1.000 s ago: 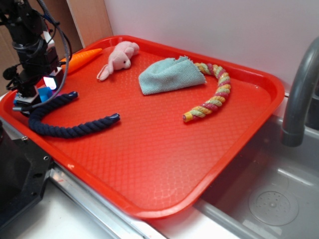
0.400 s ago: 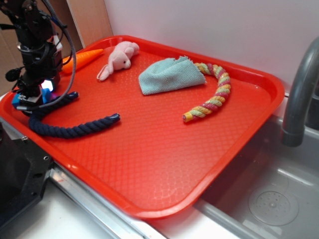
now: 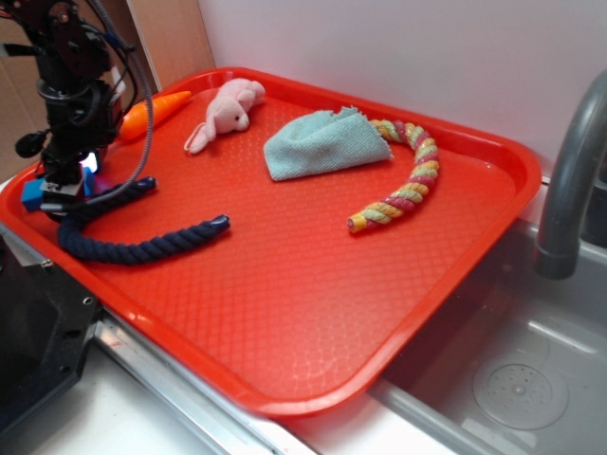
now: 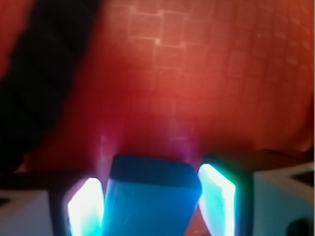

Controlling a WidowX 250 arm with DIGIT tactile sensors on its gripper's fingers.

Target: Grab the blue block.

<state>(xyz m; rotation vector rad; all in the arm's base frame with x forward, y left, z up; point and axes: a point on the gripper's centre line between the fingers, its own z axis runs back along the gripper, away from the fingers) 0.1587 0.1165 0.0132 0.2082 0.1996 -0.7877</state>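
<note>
The blue block (image 3: 33,194) lies at the far left edge of the red tray (image 3: 455,275), next to the end of the dark navy rope (image 3: 133,248). My gripper (image 3: 62,190) is lowered onto it. In the wrist view the block (image 4: 147,211) fills the space between my two lit fingers (image 4: 86,206), with a thin gap showing on the right side. The gripper (image 4: 150,194) is closed on the block. The navy rope (image 4: 44,78) runs along the upper left of the wrist view.
An orange toy carrot (image 3: 152,112), a pink plush animal (image 3: 226,112), a pale teal cloth (image 3: 322,144) and a yellow-pink rope (image 3: 408,180) lie along the tray's back. A grey faucet (image 3: 569,180) and a sink stand to the right.
My gripper has closed, so its fingers now grip the blue block. The other things on the tray have not moved.
</note>
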